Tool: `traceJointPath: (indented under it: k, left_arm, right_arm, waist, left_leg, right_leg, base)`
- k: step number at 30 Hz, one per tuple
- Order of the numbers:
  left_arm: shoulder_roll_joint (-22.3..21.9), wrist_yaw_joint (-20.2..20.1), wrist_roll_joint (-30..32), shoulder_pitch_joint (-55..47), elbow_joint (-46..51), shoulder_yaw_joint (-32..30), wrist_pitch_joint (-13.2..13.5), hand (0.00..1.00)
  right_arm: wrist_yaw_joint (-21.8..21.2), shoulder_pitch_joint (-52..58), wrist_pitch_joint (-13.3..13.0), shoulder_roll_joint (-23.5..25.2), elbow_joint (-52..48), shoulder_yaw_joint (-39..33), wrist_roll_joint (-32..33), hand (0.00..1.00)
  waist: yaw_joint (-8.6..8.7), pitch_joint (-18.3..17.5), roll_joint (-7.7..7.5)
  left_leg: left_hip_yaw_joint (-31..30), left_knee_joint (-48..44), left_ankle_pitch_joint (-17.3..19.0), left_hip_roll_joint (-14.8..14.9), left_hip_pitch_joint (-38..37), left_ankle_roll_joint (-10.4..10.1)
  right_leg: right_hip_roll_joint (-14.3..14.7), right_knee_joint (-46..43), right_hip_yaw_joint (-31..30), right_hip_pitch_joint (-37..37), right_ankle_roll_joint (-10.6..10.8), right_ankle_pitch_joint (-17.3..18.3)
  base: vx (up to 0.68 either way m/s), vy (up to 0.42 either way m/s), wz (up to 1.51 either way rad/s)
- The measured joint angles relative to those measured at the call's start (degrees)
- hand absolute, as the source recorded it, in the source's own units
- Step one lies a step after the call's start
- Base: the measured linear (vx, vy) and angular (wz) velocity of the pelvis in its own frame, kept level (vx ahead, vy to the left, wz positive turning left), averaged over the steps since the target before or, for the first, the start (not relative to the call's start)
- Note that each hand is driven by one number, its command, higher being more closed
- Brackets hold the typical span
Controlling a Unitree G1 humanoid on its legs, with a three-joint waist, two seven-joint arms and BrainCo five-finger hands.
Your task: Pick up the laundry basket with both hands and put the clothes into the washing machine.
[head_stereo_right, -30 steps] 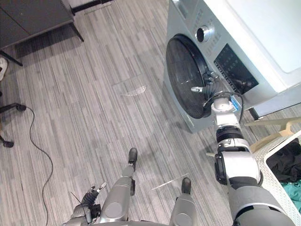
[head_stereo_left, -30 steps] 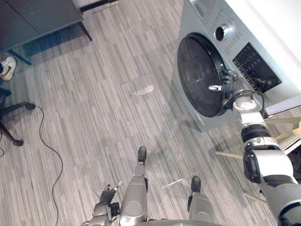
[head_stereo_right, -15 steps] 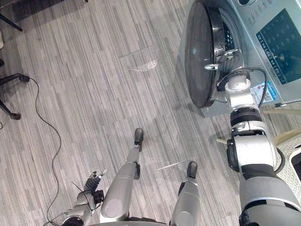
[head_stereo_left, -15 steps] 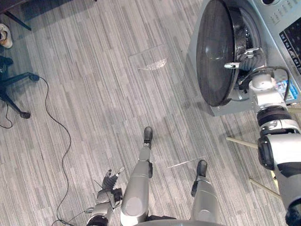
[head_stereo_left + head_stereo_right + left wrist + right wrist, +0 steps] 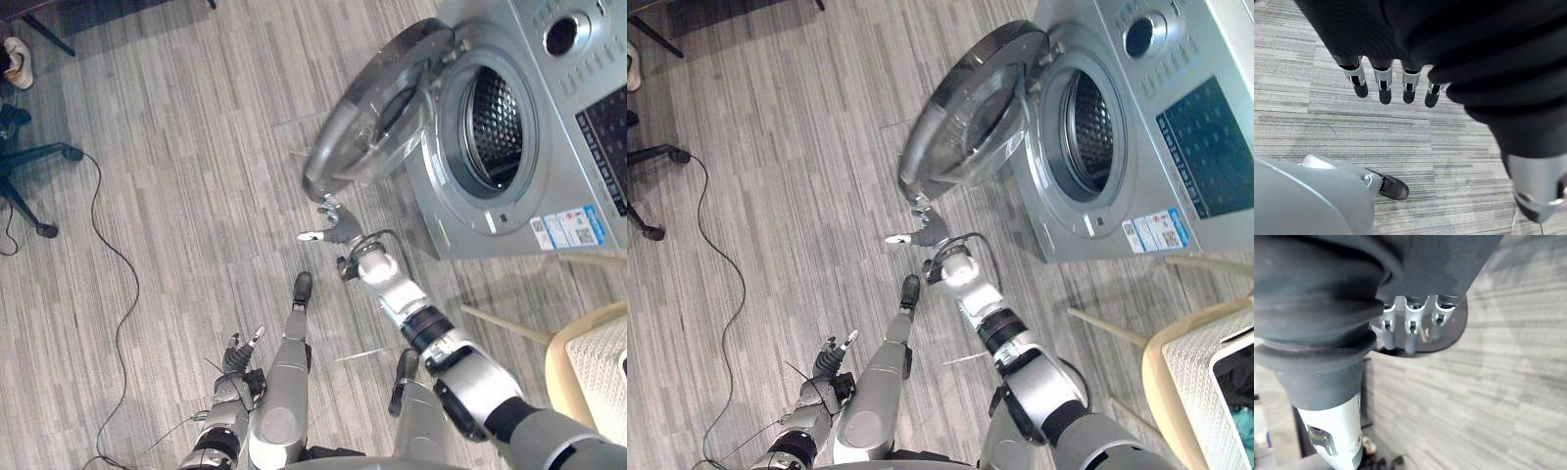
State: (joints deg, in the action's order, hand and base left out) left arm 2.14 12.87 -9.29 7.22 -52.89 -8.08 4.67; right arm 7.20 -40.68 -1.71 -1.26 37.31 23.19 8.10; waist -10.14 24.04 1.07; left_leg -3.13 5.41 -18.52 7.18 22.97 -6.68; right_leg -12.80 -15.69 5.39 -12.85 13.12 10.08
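Standing wide open, the door of the washing machine leaves the drum clear. The right hand sits at the door's lower rim with straight, unclenched fingers against it, gripping nothing. The left hand hangs low over the floor, fingers relaxed and empty. The laundry basket is well apart from both hands, off to the right past the machine's front corner, on what looks like a pale chair. Dark and teal clothes lie inside it. The basket looks like a stiff, light, perforated shell. Its load is probably soft and apt to shift or spill if tipped, so opposite rims look like the best hold, one for each hand, keeping it level. Handles cannot be made out.
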Motion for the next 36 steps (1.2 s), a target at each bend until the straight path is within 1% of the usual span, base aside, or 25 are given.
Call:
traceJointPath:
  k: [1, 2, 3, 4, 6, 8, 11, 12, 13, 15, 17, 19, 20, 22, 23, 24, 25, 26, 27, 28, 31, 33, 34, 35, 36]
  left_arm:
    - [0.34, 0.14, 0.39, 0.57, -0.21, -0.68, -0.52, 0.00]
    - [1.04, 0.48, 1.16, 0.81, -0.48, -1.05, -0.78, 0.00]
    - [1.44, 0.75, 1.31, 0.99, -0.66, -1.05, -1.01, 0.00]
    - [2.37, 1.16, 2.63, 1.67, -0.74, -0.98, -1.78, 0.00]
    - [2.99, 1.21, 3.47, 2.26, -0.71, -0.91, -1.90, 0.00]
    - [4.70, 1.23, 4.21, 3.68, -0.68, 0.15, -2.09, 0.00]
    - [7.71, 1.16, 5.56, 5.65, -0.69, 1.28, -2.00, 0.00]
    - [8.89, 1.14, 5.55, 6.43, -0.77, 1.66, -2.09, 0.00]
    - [9.33, 1.10, 5.55, 6.70, -0.86, 1.71, -2.21, 0.00]
    - [9.93, 0.96, 5.49, 9.62, -1.70, 2.49, -2.36, 0.00]
    - [10.61, 0.84, 5.40, 11.42, -2.36, 3.07, -2.43, 0.00]
    - [11.52, 0.76, 4.68, 15.46, -3.58, 3.61, -2.86, 0.00]
    - [12.01, 0.77, 3.56, 18.19, -3.85, 3.92, -3.18, 0.00]
    - [12.58, 0.83, 2.21, 22.78, -3.82, 4.23, -3.20, 0.00]
    - [13.36, 0.86, 1.19, 27.10, -3.77, 4.72, -3.10, 0.00]
    - [14.35, 0.90, 0.53, 29.92, -3.75, 4.83, -2.97, 0.00]
    - [16.17, 0.95, -1.47, 34.24, -3.76, 4.80, -2.71, 0.00]
    - [16.37, 0.96, -1.67, 35.16, -3.76, 4.80, -2.69, 0.00]
    - [17.21, 0.96, -4.09, 38.49, -3.79, 4.61, -2.18, 0.00]
    - [17.46, 0.83, -7.71, 41.66, -3.83, 4.57, -1.60, 0.00]
    - [17.53, 0.16, -14.02, 45.69, -3.84, 3.82, -1.16, 0.00]
    - [17.75, -0.35, -20.60, 47.64, -3.84, 3.27, -0.85, 0.00]
    - [17.86, -0.33, -22.27, 48.12, -3.84, 3.16, -0.79, 0.00]
    - [18.20, -0.31, -27.03, 49.40, -3.84, 2.90, -0.61, 0.00]
    - [18.42, -0.30, -28.42, 50.00, -3.84, 2.90, -0.60, 0.00]
  right_arm:
    - [0.03, 0.12, -0.46, -0.27, -1.02, -0.39, 0.31, 0.00]
    - [0.01, 0.41, -0.60, -0.69, -1.77, -1.13, 0.27, 0.00]
    - [0.01, 0.89, -0.64, -1.09, -2.50, -1.65, 0.27, 0.00]
    - [0.00, 3.25, -1.07, -2.50, -4.09, -4.45, 0.20, 0.00]
    - [0.03, 5.56, -1.29, -3.58, -4.65, -6.75, 0.20, 0.00]
    - [0.02, 10.71, -1.62, -5.74, -5.12, -9.74, 0.12, 0.00]
    - [-0.68, 18.19, -1.68, -8.28, -5.16, -12.79, -0.89, 0.00]
    - [-1.38, 21.02, -1.66, -8.47, -5.08, -14.23, -0.94, 0.00]
    - [-1.60, 22.50, -1.67, -8.56, -5.06, -14.55, -0.94, 0.00]
    - [-2.42, 27.95, -1.61, -9.22, -4.58, -16.85, -0.85, 0.00]
    - [-2.54, 30.15, -1.55, -9.03, -4.44, -16.97, -0.32, 0.00]
    - [-3.11, 33.28, -1.52, -8.22, -4.55, -17.39, 0.67, 0.00]
    - [-3.69, 35.40, -1.54, -7.51, -5.36, -18.34, 0.95, 0.00]
    - [-3.77, 39.79, -1.60, -6.73, -8.24, -19.58, 1.38, 0.00]
    - [-3.85, 43.53, -1.66, -6.07, -10.90, -20.55, 1.54, 0.00]
    - [-3.92, 45.47, -1.69, -5.56, -12.08, -20.90, 1.55, 0.00]
    - [-4.01, 47.91, -1.70, -4.48, -13.57, -21.58, 1.56, 0.00]
    - [-4.01, 48.38, -1.71, -4.32, -13.85, -21.70, 1.56, 0.00]
    - [-4.00, 49.96, -1.75, -3.64, -14.75, -22.29, 1.59, 0.00]
    - [-3.87, 51.23, -1.74, -2.94, -15.55, -22.90, 2.32, 0.00]
    - [-3.63, 52.52, -1.81, -1.83, -17.92, -23.24, 3.39, 0.00]
    - [-3.57, 52.54, -2.28, -1.13, -20.03, -23.34, 4.87, 0.00]
    - [-3.54, 52.54, -2.34, -1.02, -20.55, -23.34, 5.12, 0.00]
    - [-3.51, 52.54, -2.86, -0.92, -21.40, -23.35, 5.40, 0.00]
    - [-3.51, 52.54, -2.94, -0.93, -21.68, -23.37, 5.41, 0.00]
  waist:
    - [0.16, 0.12, -0.70]
    - [0.51, -0.01, -1.77]
    - [0.83, -0.07, -2.22]
    - [2.14, 0.00, -3.16]
    - [2.83, 0.01, -3.58]
    - [3.40, -0.20, -4.13]
    - [5.27, -0.48, -4.63]
    - [6.19, -0.83, -5.22]
    - [6.34, -0.91, -5.35]
    - [7.81, -1.09, -5.63]
    - [8.01, -1.44, -6.21]
    - [9.15, -1.87, -7.00]
    - [9.54, -2.01, -7.27]
    - [9.64, -2.15, -7.62]
    - [10.34, -2.18, -7.85]
    - [10.98, -2.09, -8.36]
    - [11.21, -2.03, -9.66]
    - [11.41, -2.02, -9.86]
    - [12.26, -2.04, -10.48]
    - [12.53, -1.96, -11.01]
    - [12.43, -1.78, -12.05]
    - [12.38, -1.77, -12.20]
    - [12.36, -1.75, -12.25]
    - [12.31, -1.79, -12.40]
    - [12.31, -1.78, -12.46]
  left_leg:
    - [0.04, 0.00, 0.04, -0.02, -0.34, -0.03]
    - [0.18, 0.00, 0.11, -0.01, -0.45, -0.10]
    - [0.21, 0.00, 0.12, 0.00, -0.47, -0.10]
    - [0.49, 0.00, 0.31, 0.08, -0.72, -0.32]
    - [1.26, 0.00, 0.36, 0.27, -1.21, -0.32]
    - [2.27, 0.02, 0.92, 0.90, -2.47, -0.64]
    - [3.58, 0.04, 1.47, 2.14, -3.42, -1.31]
    - [3.61, 0.04, 2.18, 2.64, -3.35, -2.18]
    - [3.61, 0.04, 2.24, 2.90, -3.36, -2.26]
    - [4.03, 0.03, 2.24, 3.36, -3.25, -2.25]
    - [5.24, 0.02, 2.21, 3.77, -2.96, -2.23]
    - [6.56, 0.00, 2.11, 4.13, -2.39, -2.24]
    - [7.69, 0.00, 1.93, 4.35, -2.31, -2.21]
    - [9.01, -0.06, 1.90, 4.73, -2.12, -2.18]
    - [9.52, -1.29, 1.90, 5.06, -0.89, -2.09]
    - [9.91, -2.10, 1.93, 5.42, -0.09, -2.03]
    - [11.15, -2.93, 2.12, 6.24, 0.69, -2.00]
    - [11.25, -3.10, 2.19, 6.41, 0.94, -2.01]
    - [11.29, -4.02, 2.50, 6.95, 2.24, -2.16]
    - [11.57, -4.66, 2.84, 7.62, 3.29, -2.33]
    - [12.50, -7.09, 4.17, 9.16, 5.71, -2.58]
    - [13.30, -9.61, 5.21, 10.74, 8.69, -2.47]
    - [13.36, -10.00, 5.33, 11.05, 9.38, -2.51]
    - [13.67, -10.58, 5.38, 11.78, 11.16, -2.57]
    - [13.75, -10.77, 5.37, 12.01, 11.88, -2.57]
  right_leg:
    - [0.02, 0.10, 0.11, 0.46, -0.03, 0.02]
    - [0.03, 0.57, -0.06, 0.57, -0.27, 0.15]
    - [0.07, 0.90, -0.20, 0.66, -0.28, 0.15]
    - [0.18, 1.60, -0.81, 0.86, -0.32, 0.13]
    - [0.31, 1.82, -1.41, 1.08, -0.50, -0.01]
    - [0.76, 1.88, -3.08, 1.26, -0.77, -0.16]
    - [1.83, 2.12, -4.69, 1.13, -1.89, -0.47]
    - [2.44, 2.45, -5.61, 0.46, -2.34, -0.83]
    - [2.71, 2.81, -5.86, 0.40, -2.45, -1.04]
    - [3.11, 3.00, -6.90, -0.41, -2.35, -1.65]
    - [3.37, 2.99, -8.42, -1.75, -1.79, -2.37]
    - [3.74, 2.95, -10.12, -3.40, -1.20, -3.02]
    - [3.81, 2.90, -10.87, -3.76, -1.11, -3.26]
    - [4.06, 2.80, -11.98, -4.71, -0.90, -3.78]
    - [4.21, 2.71, -12.13, -5.59, -0.91, -3.99]
    - [4.43, 2.70, -12.43, -6.27, -1.01, -4.23]
    - [5.08, 2.81, -13.59, -7.57, -1.10, -4.72]
    - [5.22, 2.86, -13.71, -7.79, -1.03, -4.85]
    - [5.69, 2.91, -13.80, -8.71, -1.13, -5.17]
    - [6.19, 3.04, -13.97, -9.64, -1.34, -5.67]
    - [7.31, 3.91, -14.99, -11.44, -1.55, -6.83]
    - [8.27, 5.28, -15.47, -13.27, -1.70, -8.18]
    - [8.53, 5.62, -15.66, -13.78, -1.77, -8.59]
    - [9.08, 6.31, -15.94, -15.20, -1.78, -9.34]
    - [9.24, 6.64, -16.00, -15.71, -1.71, -9.61]
  base:
    - [0.00, -0.013, 0.03]
    - [-0.01, -0.009, -0.04]
    - [-0.05, 0.000, -0.13]
    - [-0.06, 0.005, -0.13]
    - [-0.06, 0.010, -0.19]
    - [-0.08, -0.008, -0.35]
    - [-0.09, -0.039, -0.33]
    - [-0.08, -0.071, -0.39]
    - [-0.05, -0.070, -0.36]
    - [-0.01, -0.068, -0.27]
    - [0.00, -0.063, -0.41]
    - [0.01, -0.076, -0.44]
    - [0.03, -0.060, -0.33]
    - [0.04, -0.085, -0.34]
    - [0.02, -0.101, -0.27]
    - [0.01, -0.097, -0.39]
    - [0.00, -0.082, -0.37]
    - [-0.02, -0.087, -0.37]
    - [-0.02, -0.085, -0.21]
    - [-0.02, -0.078, -0.23]
    - [-0.03, -0.058, -0.31]
    - [-0.03, -0.051, -0.37]
    - [-0.02, -0.031, -0.34]
    - [-0.01, -0.025, -0.25]
    - [-0.01, -0.015, -0.28]
